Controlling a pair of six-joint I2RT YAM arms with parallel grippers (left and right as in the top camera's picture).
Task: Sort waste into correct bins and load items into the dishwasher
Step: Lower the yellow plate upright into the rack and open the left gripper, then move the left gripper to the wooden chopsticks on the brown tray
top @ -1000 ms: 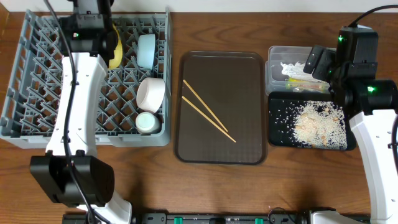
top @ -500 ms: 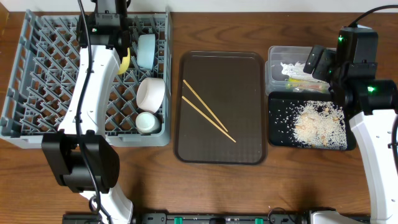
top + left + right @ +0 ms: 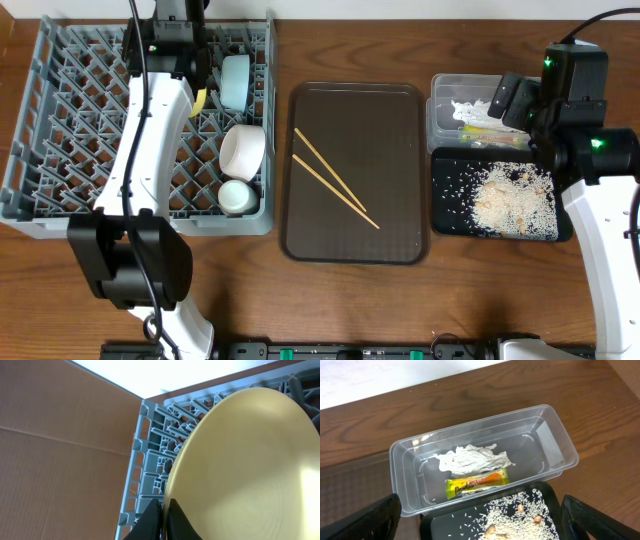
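My left gripper (image 3: 163, 517) is shut on the rim of the yellow plate (image 3: 250, 470), held on edge in the grey dish rack (image 3: 60, 120) at its back, next to the light blue bowl (image 3: 236, 80). The plate shows as a yellow sliver in the overhead view (image 3: 201, 98). A white bowl (image 3: 243, 148) and small white cup (image 3: 237, 194) sit in the rack's right side. Two chopsticks (image 3: 335, 180) lie on the brown tray (image 3: 400, 235). My right gripper (image 3: 480, 525) is open and empty above the clear tub (image 3: 555, 435), which holds white paper (image 3: 472, 458) and the snack wrapper (image 3: 477, 482). Rice (image 3: 512, 200) lies on the black tray (image 3: 448, 215).
A brown cardboard wall (image 3: 60, 450) stands behind the rack in the left wrist view. Brown wooden table (image 3: 330, 300) runs along the front.
The left arm swung right along the rack's back edge with the plate between the first two frames. Since then nothing has visibly moved. The right arm is still.
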